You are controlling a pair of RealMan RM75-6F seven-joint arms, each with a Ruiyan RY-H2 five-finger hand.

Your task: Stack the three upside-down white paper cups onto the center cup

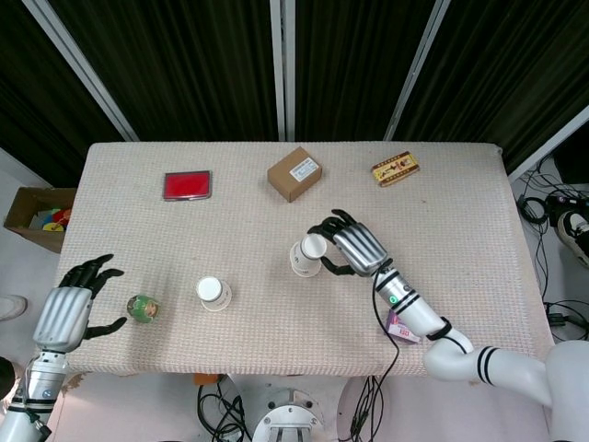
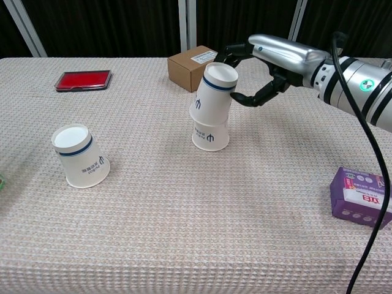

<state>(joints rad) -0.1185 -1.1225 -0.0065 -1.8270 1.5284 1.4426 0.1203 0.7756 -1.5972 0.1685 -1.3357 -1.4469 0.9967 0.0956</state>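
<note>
The fingers [image 2: 245, 98] of the right hand [image 2: 278, 58] curl around the top of a white paper cup [image 2: 212, 94], one dark fingertip below its rim side and others over its upturned bottom, so the hand holds this cup. The held cup is upside-down, slightly tilted, and sits over the center cup [image 2: 210, 135], which stands upside-down on the counter [image 2: 196, 220]; only the lower part of the center cup shows below it. In the head view the same right hand [image 1: 354, 249] reaches the two cups [image 1: 308, 256] from the right side.

The third white cup [image 2: 79, 155] stands alone, upside-down, well apart to the left of the stack.

The left hand [image 1: 64, 313] is at the left edge of the counter with its fingers spread and nothing in them. A small green object [image 1: 143, 308] lies just beside it.

Further back lie a brown cardboard box [image 2: 195, 66] and a red flat case [image 2: 83, 80]. A purple packet [image 2: 362, 197] lies near the right front edge.
</note>
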